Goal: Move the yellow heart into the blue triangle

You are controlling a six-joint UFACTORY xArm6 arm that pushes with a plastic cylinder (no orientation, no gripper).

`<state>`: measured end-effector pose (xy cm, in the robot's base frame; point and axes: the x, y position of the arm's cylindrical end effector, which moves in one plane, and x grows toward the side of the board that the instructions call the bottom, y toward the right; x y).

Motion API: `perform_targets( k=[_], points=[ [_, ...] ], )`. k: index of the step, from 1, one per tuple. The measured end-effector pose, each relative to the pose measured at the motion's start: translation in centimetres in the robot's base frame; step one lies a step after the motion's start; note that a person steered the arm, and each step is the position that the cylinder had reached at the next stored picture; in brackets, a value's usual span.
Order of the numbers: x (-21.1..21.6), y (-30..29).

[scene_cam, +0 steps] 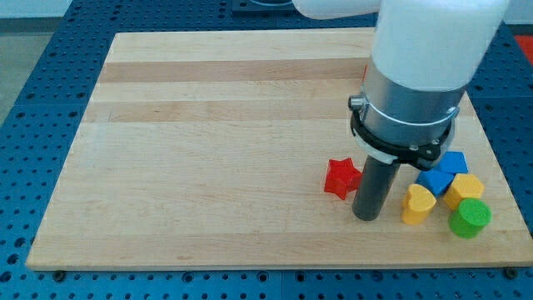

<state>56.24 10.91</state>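
Note:
The yellow heart (417,203) lies near the board's lower right corner. The blue triangle (434,181) sits just above and to the right of it, touching or nearly touching it. My tip (366,216) rests on the board just left of the yellow heart, with a small gap between them, and to the right of and below a red star (341,177).
A blue block (454,162), a yellow block (464,190) and a green round block (470,217) cluster right of the triangle, close to the board's right edge (500,179). The arm's white and grey body (414,92) hangs over this corner.

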Motion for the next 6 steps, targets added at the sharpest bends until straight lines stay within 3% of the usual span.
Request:
perform_targets(
  k=[6],
  points=[
    [1.3,3.7]
  ],
)
